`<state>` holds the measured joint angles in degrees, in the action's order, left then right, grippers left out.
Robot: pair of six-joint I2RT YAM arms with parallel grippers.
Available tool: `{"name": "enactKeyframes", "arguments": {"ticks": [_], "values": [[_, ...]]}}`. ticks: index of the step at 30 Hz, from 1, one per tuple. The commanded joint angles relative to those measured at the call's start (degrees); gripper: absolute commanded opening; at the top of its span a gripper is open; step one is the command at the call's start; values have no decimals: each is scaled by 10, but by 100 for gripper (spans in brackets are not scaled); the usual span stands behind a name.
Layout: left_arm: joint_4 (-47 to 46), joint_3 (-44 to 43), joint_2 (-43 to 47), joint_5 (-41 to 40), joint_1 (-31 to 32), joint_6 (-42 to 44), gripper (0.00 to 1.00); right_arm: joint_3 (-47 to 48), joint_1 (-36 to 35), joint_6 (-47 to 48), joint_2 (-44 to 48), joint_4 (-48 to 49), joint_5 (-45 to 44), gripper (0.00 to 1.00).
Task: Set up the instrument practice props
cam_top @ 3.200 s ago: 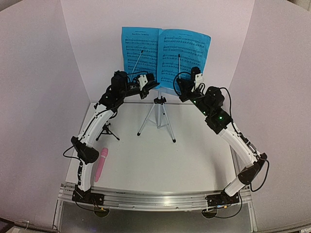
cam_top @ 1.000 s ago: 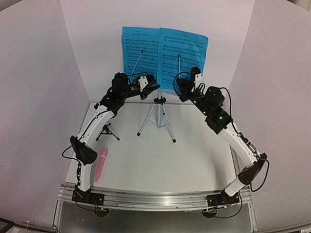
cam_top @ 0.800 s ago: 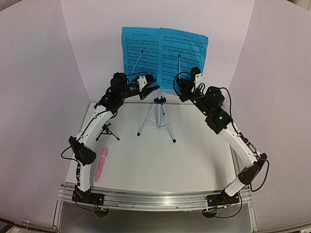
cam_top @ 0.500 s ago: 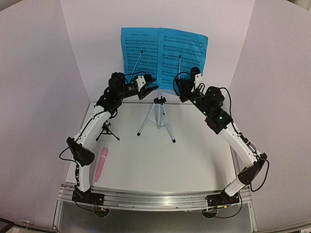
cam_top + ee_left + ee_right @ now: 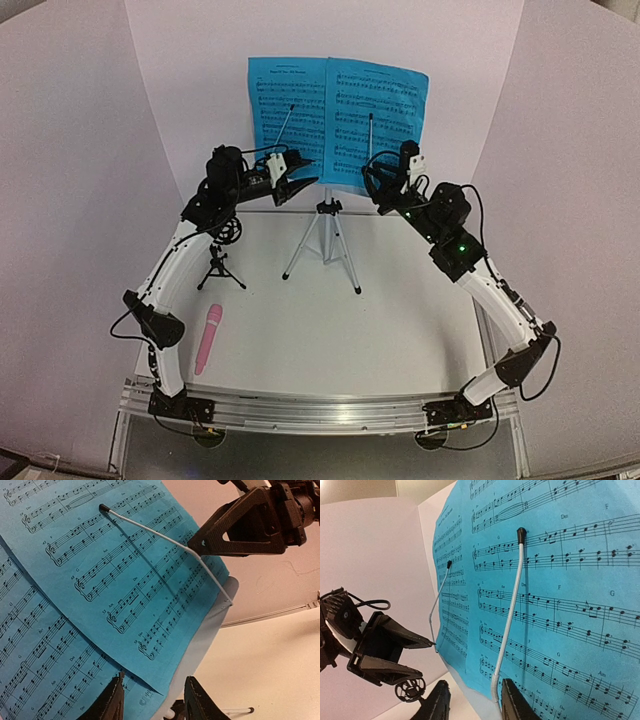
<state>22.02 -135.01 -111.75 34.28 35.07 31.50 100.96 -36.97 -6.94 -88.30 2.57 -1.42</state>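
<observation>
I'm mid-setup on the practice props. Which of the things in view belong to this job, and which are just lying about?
Part of the job:
music stand on its silver tripod
left sheet-music page
right sheet-music page
pink microphone, lying flat
black mic stand

Not part of it (fixtures, nothing loose):
aluminium rail at the near edge
backdrop walls

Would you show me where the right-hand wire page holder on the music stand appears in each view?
Top external: the right wire page holder stands upright, top centre.
Left wrist: the holder slants across the upper middle.
Right wrist: the holder runs near-vertical, centre.
Shared landmark: the right blue page beneath it.
</observation>
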Motion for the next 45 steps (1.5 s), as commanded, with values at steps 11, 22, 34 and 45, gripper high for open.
{"name": "enactKeyframes", "arguments": {"ticks": [11,22,34,45], "values": [[233,73,235,-41,0,-50,61,-54,-3,-47,114,2,85,82],[390,445,502,-227,0,-98,62,-142,-3,-134,228,-168,25,83],[516,746,472,-318,-41,-123,83,-273,-3,-252,287,-421,-235,84],[369,806,304,-398,-126,-182,82,-400,-3,-317,264,-425,-229,85]]}}
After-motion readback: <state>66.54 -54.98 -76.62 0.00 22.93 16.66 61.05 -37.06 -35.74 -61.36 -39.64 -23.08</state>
